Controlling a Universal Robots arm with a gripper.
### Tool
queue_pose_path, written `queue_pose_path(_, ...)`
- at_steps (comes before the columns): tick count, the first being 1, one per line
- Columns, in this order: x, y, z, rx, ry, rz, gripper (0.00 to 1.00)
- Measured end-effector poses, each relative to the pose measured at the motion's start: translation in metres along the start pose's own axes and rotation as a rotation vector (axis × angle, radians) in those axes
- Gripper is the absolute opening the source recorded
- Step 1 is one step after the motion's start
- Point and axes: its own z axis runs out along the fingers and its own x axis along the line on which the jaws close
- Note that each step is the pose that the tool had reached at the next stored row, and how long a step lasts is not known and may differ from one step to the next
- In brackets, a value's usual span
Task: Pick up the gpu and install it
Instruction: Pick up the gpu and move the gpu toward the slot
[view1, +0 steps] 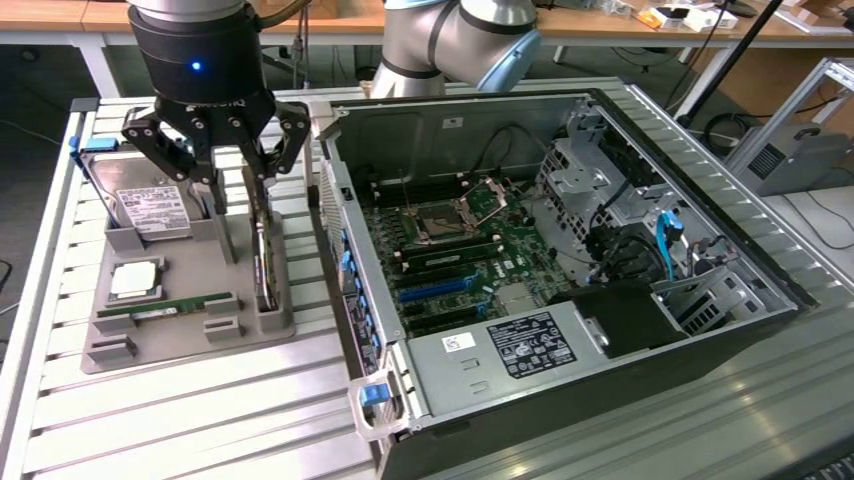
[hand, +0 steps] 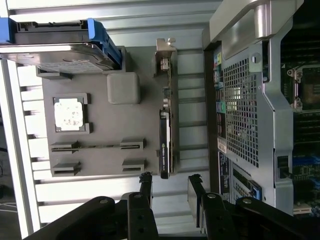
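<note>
The gripper hangs over the grey tray with its jaws part open and nothing clamped between them. The gpu stands on its long edge in the slots along the tray's edge nearest the open computer case, with its silver bracket at the hard drive's end of the tray. In the wrist view the fingertips sit one to each side of the card's line (clear of it, as far as shows). The hard drive sits by the tray's corner away from the case. The processor chip lies along that same outer edge, and the green RAM stick lies across the tray toward the end away from the hard drive. Tray and case share the slatted bench.
</note>
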Motion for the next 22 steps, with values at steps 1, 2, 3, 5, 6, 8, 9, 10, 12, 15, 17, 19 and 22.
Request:
queue_pose_path(1, 0.0000, 0.0000, 0.0004, 0.0000, 0.0000, 0.000, 0.42)
queue_pose_path(2, 0.0000, 0.0000, 0.0006, 0.0001, 0.0001, 0.000, 0.42)
queue_pose_path(3, 0.0000, 0.0000, 0.0012, 0.0002, 0.0000, 0.000, 0.42)
queue_pose_path(5, 0.0001, 0.0001, 0.0019, 0.0003, 0.0000, 0.000, 0.42)
queue_pose_path(6, 0.0001, 0.0001, 0.0022, 0.0004, 0.0000, 0.000, 0.42)
queue_pose_path(8, 0.0001, 0.0001, 0.0030, 0.0006, -0.0001, 0.000, 0.42)
queue_pose_path(9, 0.0001, 0.0001, 0.0033, 0.0007, 0.0000, 0.000, 0.42)
queue_pose_path(10, 0.0001, 0.0002, 0.0037, 0.0008, 0.0000, 0.000, 0.42)
queue_pose_path(12, 0.0001, 0.0002, 0.0043, 0.0010, 0.0000, 0.000, 0.42)
queue_pose_path(15, 0.0002, 0.0002, 0.0053, 0.0012, -0.0001, 0.000, 0.42)
queue_pose_path(17, 0.0002, 0.0003, 0.0064, 0.0015, -0.0001, 0.000, 0.42)
queue_pose_path(19, 0.0003, 0.0003, 0.0072, 0.0020, -0.0001, 0.000, 0.42)
queue_pose_path(22, 0.0003, 0.0003, 0.0084, 0.0025, -0.0002, 0.000, 0.42)
